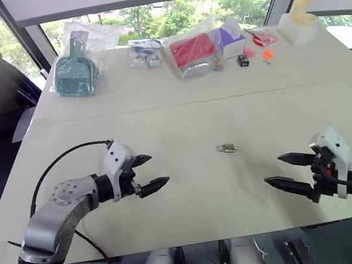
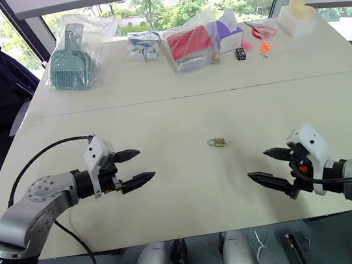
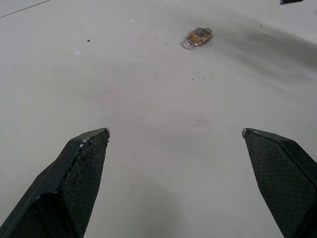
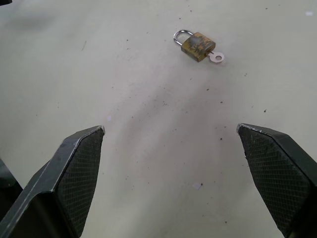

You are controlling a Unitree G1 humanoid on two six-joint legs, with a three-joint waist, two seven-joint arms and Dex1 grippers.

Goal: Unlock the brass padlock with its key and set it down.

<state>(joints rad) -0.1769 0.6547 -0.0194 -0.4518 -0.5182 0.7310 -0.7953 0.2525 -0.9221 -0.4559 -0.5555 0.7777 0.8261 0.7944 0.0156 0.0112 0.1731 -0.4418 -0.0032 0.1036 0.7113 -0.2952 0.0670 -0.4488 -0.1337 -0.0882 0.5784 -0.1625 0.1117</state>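
Padlock: the brass padlock [image 4: 197, 45] lies mid-worktop [image 1: 191, 195], the key [image 4: 216, 57] already inserted.
Tools: your left tool [image 1: 150, 172] and right tool [image 1: 285, 170] gape wide, both empty.
Risk: pinch clumsily and you may skid it away.

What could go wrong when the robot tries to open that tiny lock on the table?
The brass padlock is smaller than an end effector finger and lies flat on the table, so it may slide away when pinched. The key is already in it; a clumsy grab could knock it out. Both end effectors, left and right, are open and apart from it, so aim matters.
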